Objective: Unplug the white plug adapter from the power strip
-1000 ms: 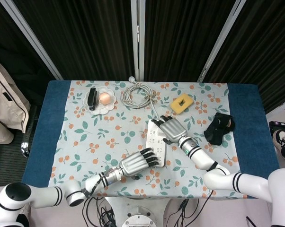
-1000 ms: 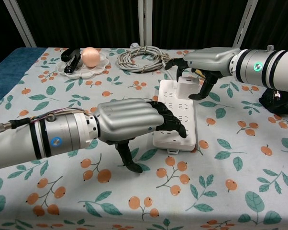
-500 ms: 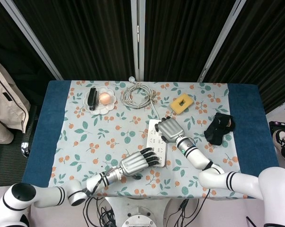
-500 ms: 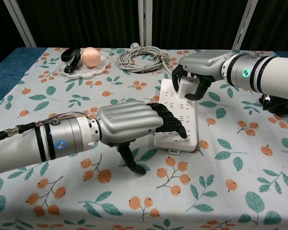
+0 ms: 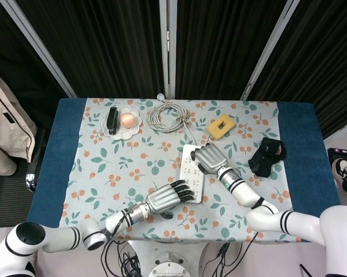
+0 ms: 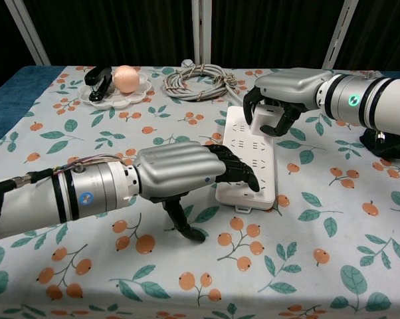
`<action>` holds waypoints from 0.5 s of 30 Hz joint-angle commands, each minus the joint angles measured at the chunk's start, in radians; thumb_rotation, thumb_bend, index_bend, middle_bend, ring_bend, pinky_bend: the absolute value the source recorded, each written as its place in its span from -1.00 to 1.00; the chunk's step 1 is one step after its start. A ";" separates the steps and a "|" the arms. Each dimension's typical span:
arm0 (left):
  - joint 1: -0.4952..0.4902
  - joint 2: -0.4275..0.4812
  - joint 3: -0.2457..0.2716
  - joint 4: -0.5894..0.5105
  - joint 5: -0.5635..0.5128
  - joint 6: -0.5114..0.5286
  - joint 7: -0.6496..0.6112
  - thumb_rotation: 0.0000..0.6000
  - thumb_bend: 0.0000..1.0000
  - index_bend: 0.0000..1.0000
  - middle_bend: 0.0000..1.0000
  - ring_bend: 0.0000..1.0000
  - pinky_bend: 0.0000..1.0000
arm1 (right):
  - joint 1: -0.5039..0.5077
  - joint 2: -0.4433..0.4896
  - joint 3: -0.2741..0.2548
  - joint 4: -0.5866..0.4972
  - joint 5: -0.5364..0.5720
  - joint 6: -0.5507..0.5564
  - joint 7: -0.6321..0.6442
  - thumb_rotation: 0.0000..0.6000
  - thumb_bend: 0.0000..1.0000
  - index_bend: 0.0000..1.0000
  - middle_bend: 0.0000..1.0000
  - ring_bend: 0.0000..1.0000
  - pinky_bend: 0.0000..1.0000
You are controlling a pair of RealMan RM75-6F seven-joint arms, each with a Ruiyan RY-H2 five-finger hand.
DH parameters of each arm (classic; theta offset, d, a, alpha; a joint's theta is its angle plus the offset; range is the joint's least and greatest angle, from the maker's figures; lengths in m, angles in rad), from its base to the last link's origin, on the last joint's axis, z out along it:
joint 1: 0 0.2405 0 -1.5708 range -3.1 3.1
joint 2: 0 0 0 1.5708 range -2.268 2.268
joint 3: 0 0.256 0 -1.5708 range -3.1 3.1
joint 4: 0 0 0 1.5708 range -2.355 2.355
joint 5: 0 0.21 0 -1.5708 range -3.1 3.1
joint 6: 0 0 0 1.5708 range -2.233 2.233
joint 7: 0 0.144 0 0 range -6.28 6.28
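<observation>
Chest view: right hand point(image 6: 280, 100) grips unlabelled white plug adapter point(image 6: 262, 117).

White plug adapter point(image 6: 262, 117) atop white power strip point(image 6: 250, 163).

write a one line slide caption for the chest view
Right hand grips the white plug adapter at the far end of the white rectangular power strip while the left hand's fingers press its near end.

White power strip point(image 6: 248, 159); floral tablecloth point(image 5: 133, 164); yellow sponge point(image 5: 221, 126).
</observation>
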 commanded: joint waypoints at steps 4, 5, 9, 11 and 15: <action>-0.007 0.009 -0.007 -0.015 -0.022 -0.016 -0.019 1.00 -0.91 -0.64 -0.66 -0.77 -0.79 | -0.024 0.021 -0.010 -0.002 -0.058 0.015 0.063 1.00 -0.11 0.81 0.25 -0.10 -0.29; -0.008 0.011 -0.009 -0.018 -0.026 -0.019 -0.023 1.00 -0.91 -0.64 -0.66 -0.77 -0.79 | -0.027 0.023 -0.010 -0.001 -0.066 0.017 0.072 1.00 -0.10 0.82 0.26 -0.10 -0.29; -0.013 0.019 -0.013 -0.029 -0.036 -0.025 -0.028 1.00 -0.91 -0.64 -0.66 -0.77 -0.79 | -0.035 0.025 -0.010 0.008 -0.094 0.023 0.110 1.00 -0.10 0.85 0.28 -0.08 -0.27; -0.015 0.023 -0.014 -0.035 -0.040 -0.027 -0.031 1.00 -0.91 -0.64 -0.66 -0.77 -0.79 | -0.042 0.025 -0.008 0.012 -0.116 0.033 0.143 1.00 -0.09 0.86 0.29 -0.08 -0.27; -0.020 0.029 -0.016 -0.042 -0.046 -0.032 -0.032 1.00 -0.91 -0.64 -0.66 -0.77 -0.79 | -0.051 0.030 -0.003 0.018 -0.154 0.053 0.191 1.00 -0.09 0.87 0.30 -0.07 -0.26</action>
